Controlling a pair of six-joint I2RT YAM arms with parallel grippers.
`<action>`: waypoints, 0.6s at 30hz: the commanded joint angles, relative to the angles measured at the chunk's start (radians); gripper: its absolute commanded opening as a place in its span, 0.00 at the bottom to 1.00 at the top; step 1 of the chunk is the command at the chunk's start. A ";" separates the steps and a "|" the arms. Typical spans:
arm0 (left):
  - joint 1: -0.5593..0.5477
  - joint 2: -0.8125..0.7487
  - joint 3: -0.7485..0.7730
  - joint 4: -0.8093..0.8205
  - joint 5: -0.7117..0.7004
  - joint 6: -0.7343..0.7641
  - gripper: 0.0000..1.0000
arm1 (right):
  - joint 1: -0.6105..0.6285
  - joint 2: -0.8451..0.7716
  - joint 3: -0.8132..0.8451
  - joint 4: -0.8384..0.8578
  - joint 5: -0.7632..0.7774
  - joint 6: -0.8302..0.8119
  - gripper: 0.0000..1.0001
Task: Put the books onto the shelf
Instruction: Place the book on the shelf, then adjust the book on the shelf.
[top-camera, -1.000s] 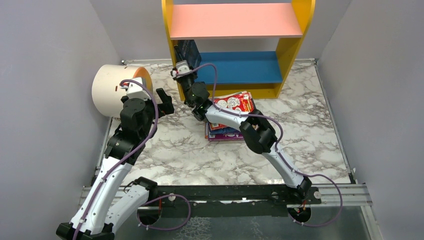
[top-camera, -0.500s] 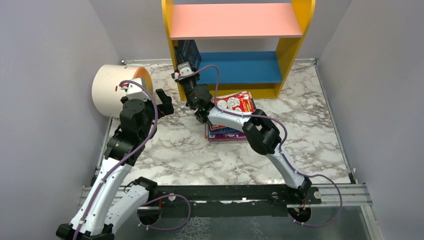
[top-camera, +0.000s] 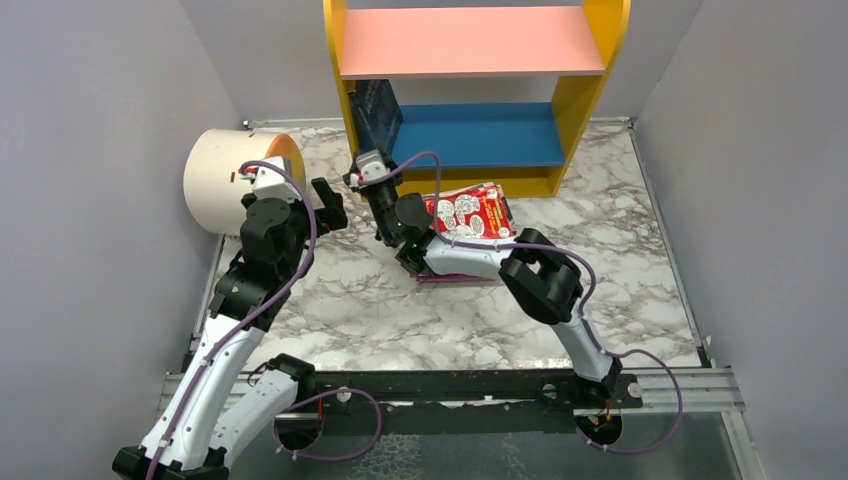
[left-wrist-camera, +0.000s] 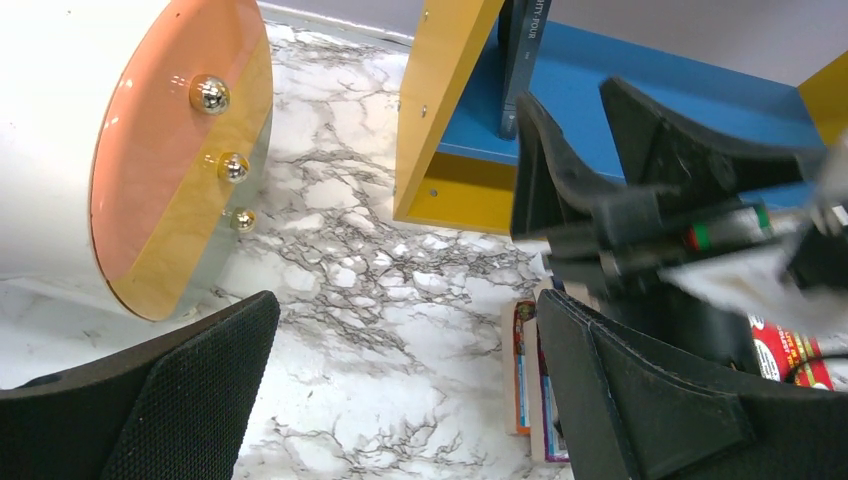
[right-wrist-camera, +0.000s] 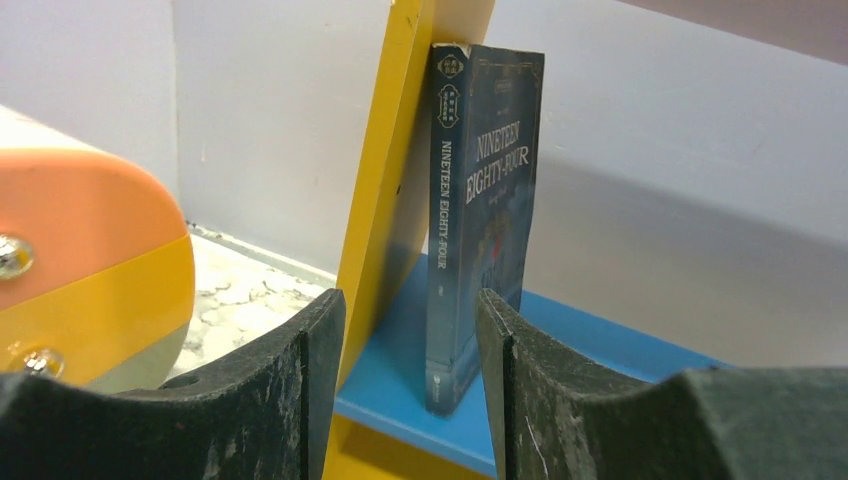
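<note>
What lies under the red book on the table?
Other books, stacked; from above only a purple edge shows. The right arm covers the rest, hiding their number.

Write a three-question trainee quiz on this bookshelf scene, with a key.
1. True or false: the dark blue book stands upright on the blue board.
2. The top cover of the stack on the table is: A green, B red, C orange.
3. What does the right claw hold?
Key: 1 true; 2 B; 3 nothing, its jaws stand apart.
</note>
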 joint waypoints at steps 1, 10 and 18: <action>0.007 0.013 -0.001 0.045 -0.023 0.008 0.99 | 0.054 -0.141 -0.148 0.153 0.073 -0.051 0.50; 0.007 0.078 -0.052 0.164 0.105 -0.045 0.97 | 0.100 -0.657 -0.431 -0.321 0.226 0.141 0.48; 0.007 0.140 -0.117 0.301 0.274 -0.131 0.90 | 0.096 -1.000 -0.530 -0.790 0.230 0.360 0.48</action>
